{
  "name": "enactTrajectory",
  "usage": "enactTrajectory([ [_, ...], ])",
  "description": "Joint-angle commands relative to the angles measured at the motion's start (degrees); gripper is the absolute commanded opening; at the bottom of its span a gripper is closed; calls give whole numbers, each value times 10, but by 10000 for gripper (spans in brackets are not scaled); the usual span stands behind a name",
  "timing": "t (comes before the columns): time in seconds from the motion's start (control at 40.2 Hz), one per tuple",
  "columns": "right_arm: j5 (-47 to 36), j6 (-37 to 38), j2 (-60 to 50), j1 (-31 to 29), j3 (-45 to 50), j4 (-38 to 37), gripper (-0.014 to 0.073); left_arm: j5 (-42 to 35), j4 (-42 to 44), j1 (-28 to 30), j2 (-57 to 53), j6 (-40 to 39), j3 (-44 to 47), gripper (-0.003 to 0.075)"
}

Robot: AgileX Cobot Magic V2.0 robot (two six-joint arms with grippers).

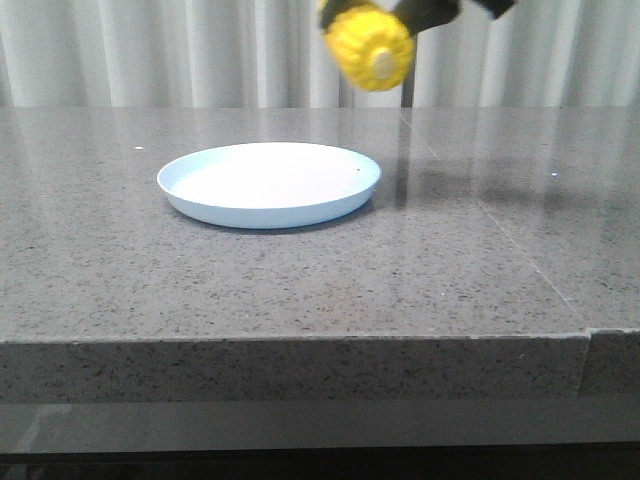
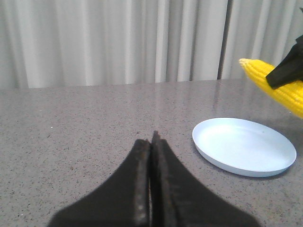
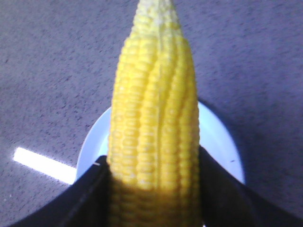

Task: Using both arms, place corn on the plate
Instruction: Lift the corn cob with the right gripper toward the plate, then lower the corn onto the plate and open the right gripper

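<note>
The yellow corn [image 1: 370, 45] hangs high above the table, over the plate's right rim, its pale stub end facing the camera. My right gripper [image 3: 154, 165] is shut on it, one black finger on each side; the cob [image 3: 154, 109] points away over the plate [image 3: 218, 137]. The pale blue-white plate [image 1: 270, 185] lies empty on the grey stone table. In the left wrist view the corn [image 2: 279, 87] shows at the right edge above the plate [image 2: 244, 146]. My left gripper [image 2: 151, 142] is shut and empty, high over the table, left of the plate.
The grey speckled stone table [image 1: 300, 290] has a seam running along its right part and a front edge near the camera. White curtains [image 1: 150, 50] hang behind it. A bright strip of light [image 3: 42, 163] lies on the table beside the plate.
</note>
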Motion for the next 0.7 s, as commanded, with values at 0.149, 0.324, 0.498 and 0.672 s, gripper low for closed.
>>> enactTrajectory([
  [0.149, -74, -5, 44, 48, -20, 50, 141, -45, 5, -3, 6, -3, -14, -20],
  [0.324, -78, -5, 79, 49, -20, 66, 173, -45, 5, -3, 6, -3, -14, -20],
  [0.498, -78, -5, 86, 49, -20, 66, 344, -45, 5, -3, 6, -3, -14, -20],
  [0.672, -77, -5, 85, 46, -20, 66, 556, -45, 5, -3, 6, -3, -14, -20],
])
